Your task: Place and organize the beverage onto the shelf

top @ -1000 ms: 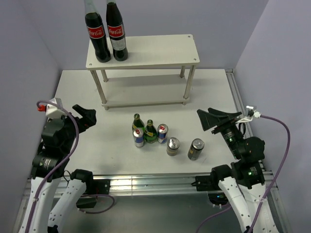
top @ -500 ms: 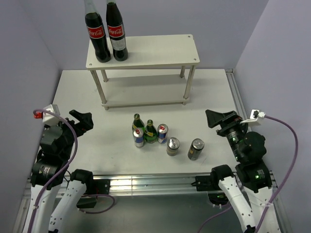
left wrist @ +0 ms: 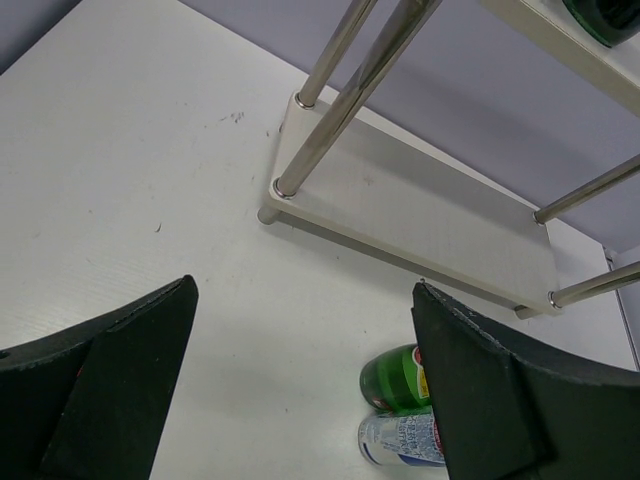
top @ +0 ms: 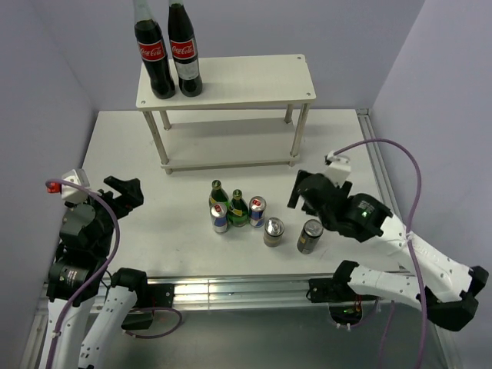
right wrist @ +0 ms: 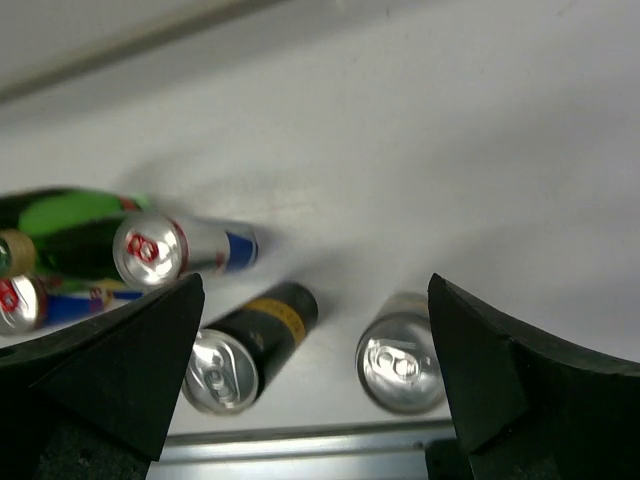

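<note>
At the near left, the left hand [top: 127,192] hangs over the bench [top: 123,146] with its fingers spread wide and nothing between them; its wrist view looks toward the shelf's left legs. The shelf [top: 231,81] stands at the far side of the bench, a white two-tier rack, and two cola bottles [top: 154,54] stand upright side by side on the left end of its top board. All six small drinks stand upright on the bench nearer than the shelf and apart from it, grouped about the middle. The left green bottle [top: 218,198] has the left blue-and-silver can [top: 220,220] just on its near side. The right green bottle [top: 238,211] is close beside them, and the right blue-and-silver can [top: 257,211] is just to its right. Further right and a little nearer come the left black can [top: 273,231] and the right black can [top: 310,236], with a small gap between them. The right hand [top: 304,196] hovers above the bench just beyond the right black can, reaching in from the right. Its fingers are also spread wide (its wrist view frames both black cans' silver tops between them), and it grips nothing.
</note>
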